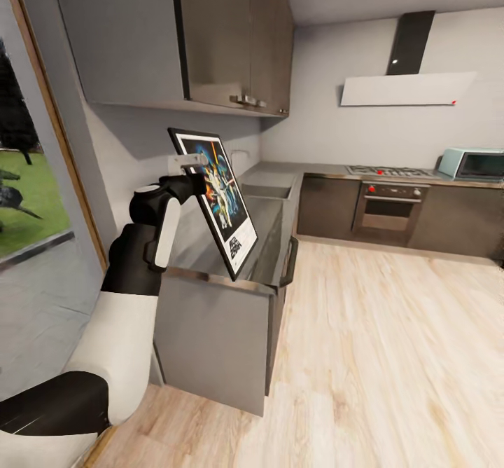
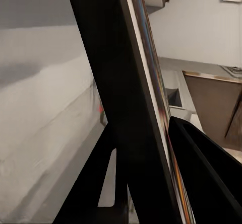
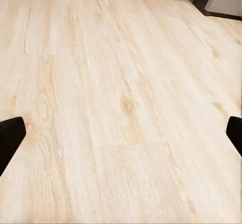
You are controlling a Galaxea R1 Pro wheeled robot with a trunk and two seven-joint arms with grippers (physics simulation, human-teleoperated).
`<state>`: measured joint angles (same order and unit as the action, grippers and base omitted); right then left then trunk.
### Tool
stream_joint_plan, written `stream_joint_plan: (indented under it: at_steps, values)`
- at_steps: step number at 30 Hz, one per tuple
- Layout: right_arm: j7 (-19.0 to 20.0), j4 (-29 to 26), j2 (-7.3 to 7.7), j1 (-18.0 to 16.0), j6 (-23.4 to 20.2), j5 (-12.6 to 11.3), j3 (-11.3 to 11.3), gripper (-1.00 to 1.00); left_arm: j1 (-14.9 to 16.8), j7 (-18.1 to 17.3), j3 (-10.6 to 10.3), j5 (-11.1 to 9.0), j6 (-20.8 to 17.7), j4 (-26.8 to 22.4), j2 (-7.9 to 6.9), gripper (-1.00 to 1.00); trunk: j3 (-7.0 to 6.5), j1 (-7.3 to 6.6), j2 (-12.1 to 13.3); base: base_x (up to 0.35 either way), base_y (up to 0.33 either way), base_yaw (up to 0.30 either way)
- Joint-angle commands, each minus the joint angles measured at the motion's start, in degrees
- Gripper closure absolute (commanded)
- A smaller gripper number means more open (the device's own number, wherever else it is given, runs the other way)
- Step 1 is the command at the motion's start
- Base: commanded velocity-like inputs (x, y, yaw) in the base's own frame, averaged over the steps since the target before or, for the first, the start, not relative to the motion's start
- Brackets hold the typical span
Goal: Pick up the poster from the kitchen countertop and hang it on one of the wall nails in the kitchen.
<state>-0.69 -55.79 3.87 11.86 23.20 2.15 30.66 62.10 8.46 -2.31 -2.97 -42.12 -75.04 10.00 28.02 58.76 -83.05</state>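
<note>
Head view: left gripper [image 1: 187,167] clamps the poster [image 1: 218,198] at its left edge, holding it tilted above the kitchen countertop [image 1: 262,195]. Left wrist view: fingers [image 2: 201,168] flank the poster's [image 2: 126,108] edge, apparently touching. Right wrist view: right gripper [image 3: 121,136] spread wide over wooden floor [image 3: 121,83].

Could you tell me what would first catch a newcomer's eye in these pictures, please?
The poster stands out first: tilted above the kitchen countertop, its left edge clamped in the left gripper. At the room's far end sit an oven and a pale blue microwave. The right gripper hangs open over the pale wooden floor.
</note>
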Motion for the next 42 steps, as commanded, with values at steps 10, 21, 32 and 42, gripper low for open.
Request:
stream_joint_plan:
  at_steps: [10, 21, 32, 42]
  values:
    - [-0.1, -0.05, 0.0, 0.0, 0.09, 0.22, -0.06, -1.0, 0.04, 0.42, -0.13, -0.28, -1.3, -0.32, 0.0, 1.0, -0.27, -0.03, -0.03, -0.172, -0.013, 0.194]
    - [-0.1, -0.03, 0.0, 0.0, 0.09, 0.29, -0.07, -1.0, 0.04, 0.42, -1.64, -0.28, -2.08, -1.45, 0.0, 1.0, -0.38, -0.03, -0.03, -0.268, -0.103, 0.135]
    - [-0.1, -0.03, 0.0, 0.0, 0.09, 0.24, -0.07, -1.0, -0.09, 0.42, -3.01, -3.29, -6.84, -8.5, 0.0, 1.0, -0.38, -0.03, -0.03, -0.057, -0.025, 0.174]
    - [-0.1, -0.03, 0.0, 0.0, 0.09, 0.23, -0.07, -1.0, -4.25, 0.42, -9.46, -8.76, -8.63, -14.05, 0.0, 1.0, -0.38, -0.03, -0.03, -0.037, 0.0, 0.008]
